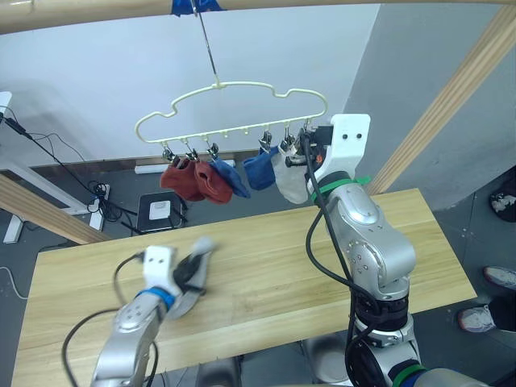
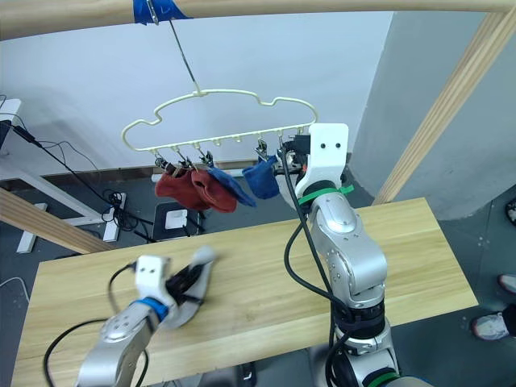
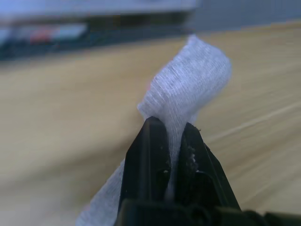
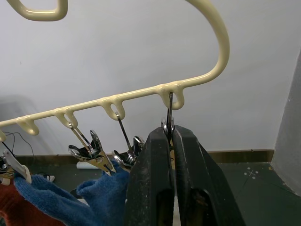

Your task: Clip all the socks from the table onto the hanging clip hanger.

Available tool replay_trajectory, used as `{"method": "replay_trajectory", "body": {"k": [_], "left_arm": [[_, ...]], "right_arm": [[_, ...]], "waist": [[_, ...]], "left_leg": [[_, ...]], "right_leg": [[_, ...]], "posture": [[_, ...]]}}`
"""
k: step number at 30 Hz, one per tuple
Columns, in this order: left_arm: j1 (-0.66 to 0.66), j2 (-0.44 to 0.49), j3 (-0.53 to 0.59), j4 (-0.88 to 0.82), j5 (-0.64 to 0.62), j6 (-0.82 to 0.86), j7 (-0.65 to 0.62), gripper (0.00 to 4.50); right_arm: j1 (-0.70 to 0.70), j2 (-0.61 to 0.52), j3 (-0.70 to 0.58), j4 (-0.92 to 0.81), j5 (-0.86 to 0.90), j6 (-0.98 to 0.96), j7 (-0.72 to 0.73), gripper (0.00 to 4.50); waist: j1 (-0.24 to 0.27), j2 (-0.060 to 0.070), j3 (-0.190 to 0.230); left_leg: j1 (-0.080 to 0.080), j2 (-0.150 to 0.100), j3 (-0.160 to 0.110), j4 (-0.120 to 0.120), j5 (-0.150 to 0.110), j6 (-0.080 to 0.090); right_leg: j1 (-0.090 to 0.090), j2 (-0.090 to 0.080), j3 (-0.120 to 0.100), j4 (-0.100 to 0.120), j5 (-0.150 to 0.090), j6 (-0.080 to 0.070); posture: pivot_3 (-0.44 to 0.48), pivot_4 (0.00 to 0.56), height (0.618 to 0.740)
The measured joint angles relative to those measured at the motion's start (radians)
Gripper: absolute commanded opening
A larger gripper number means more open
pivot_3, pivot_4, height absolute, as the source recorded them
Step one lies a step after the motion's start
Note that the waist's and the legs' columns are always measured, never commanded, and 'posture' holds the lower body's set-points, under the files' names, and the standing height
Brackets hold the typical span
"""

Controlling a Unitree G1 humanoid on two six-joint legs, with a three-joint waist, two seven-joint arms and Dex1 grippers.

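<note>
The pale-yellow clip hanger [image 1: 234, 103] hangs from the top pole. Two rust-red socks [image 1: 193, 179], two blue socks [image 1: 250, 173] and one light grey sock [image 1: 290, 179] are clipped to it. My right gripper [image 4: 170, 136] is raised to the hanger's right end and is shut on the last metal clip [image 4: 168, 123], beside the hanging grey sock. Low over the left side of the table [image 1: 266, 242], my left gripper [image 3: 171, 141] is shut on another light grey sock [image 3: 188, 80], which curls up above the fingertips and trails below them.
A thick wooden frame surrounds the space: a top bar [image 1: 81, 12], a slanted pole on the right [image 1: 451, 105] and one at the left [image 1: 40, 214]. Cables and a black box [image 1: 161, 211] lie on the floor behind the table. A person's shoes [image 1: 500, 278] show at the right.
</note>
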Motion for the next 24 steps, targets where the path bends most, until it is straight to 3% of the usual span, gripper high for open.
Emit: {"method": "replay_trajectory", "body": {"k": [4, 8, 18, 24], "left_arm": [[-0.163, -0.016, -0.103, -0.001, -0.005, -0.085, -0.122, 0.0], [-0.296, -0.093, -0.172, 0.025, -0.014, -0.093, -0.153, 0.0], [-0.522, -0.228, -0.175, 0.28, 0.075, -0.186, -0.008, 0.0], [-0.554, -0.266, -0.171, 0.336, 0.075, -0.208, 0.012, 0.0]], "right_arm": [[-0.003, 0.0, -0.007, 0.0, -0.001, 0.0, -0.001, 0.0], [-0.005, 0.0, -0.005, 0.0, -0.001, 0.0, -0.001, 0.0], [-0.006, -0.001, -0.005, -0.001, -0.001, 0.001, -0.001, 0.0], [-0.009, -0.001, -0.004, -0.002, -0.001, 0.006, 0.0, 0.0]], "waist": [[-0.004, 0.0, 0.0], [-0.009, 0.0, 0.0], [-0.03, -0.001, 0.0], [-0.034, -0.001, 0.0]], "left_leg": [[0.0, -0.002, 0.001, -0.001, 0.0, 0.0], [0.0, -0.003, 0.002, 0.0, 0.0, 0.0], [0.0, -0.004, 0.002, 0.001, 0.0, 0.0], [-0.001, -0.003, 0.002, 0.0, 0.0, 0.0]], "right_leg": [[0.0, 0.002, 0.0, 0.0, 0.0, 0.0], [0.0, 0.002, 0.0, 0.0, 0.0, 0.0], [0.0, 0.003, 0.0, 0.0, 0.0, 0.001], [0.0, 0.003, 0.0, -0.001, 0.0, 0.001]], "posture": [[-0.323, 0.278, 0.737], [-0.335, 0.275, 0.737], [-0.354, 0.272, 0.737], [-0.368, 0.271, 0.737]]}}
